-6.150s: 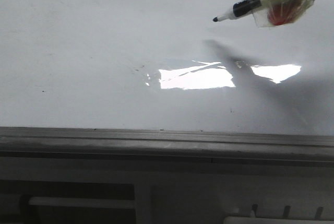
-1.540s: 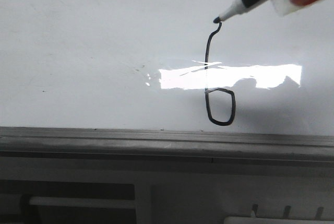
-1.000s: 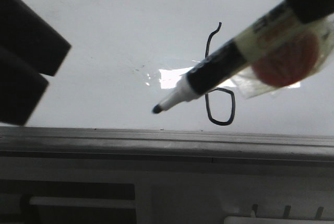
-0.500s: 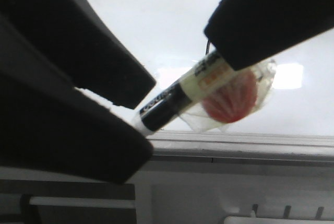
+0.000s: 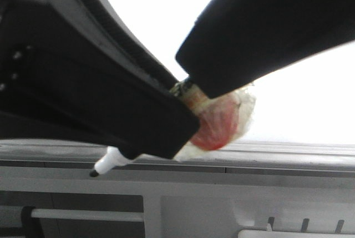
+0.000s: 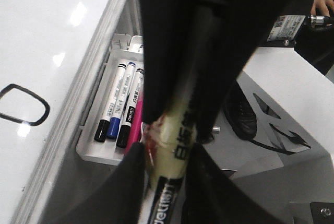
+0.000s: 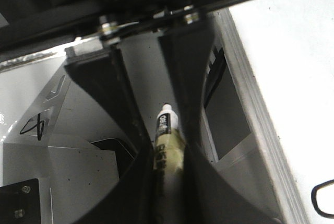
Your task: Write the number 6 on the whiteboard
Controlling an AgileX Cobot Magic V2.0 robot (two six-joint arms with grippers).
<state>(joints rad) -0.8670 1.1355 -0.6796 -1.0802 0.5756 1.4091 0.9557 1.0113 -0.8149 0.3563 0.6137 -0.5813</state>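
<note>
- White glossy whiteboard [image 5: 299,105] fills the background of my front view, with its grey edge rail running along the near side; below the rail, in the left wrist view, a tray of spare markers [image 6: 119,110] sits against the board's edge.
- Only the boxy loop of the number 6 [image 6: 23,105] shows on the board, in the left wrist view; a sliver of it also appears at the corner of the right wrist view. I judge the writing done.
- Both arms meet close to the front camera, over the rail and off the board.
- My right gripper [image 7: 166,169] is clamped on the marker [image 7: 167,148], its taped barrel between the fingers.
- My left gripper [image 6: 164,169] has its fingers on either side of the same marker; I cannot tell whether they press it.
- The marker's tip [image 5: 105,166] points down past the rail.
- This looks to me like a handover or capping step. Next I'd confirm the left grip before loosening the right.
</note>
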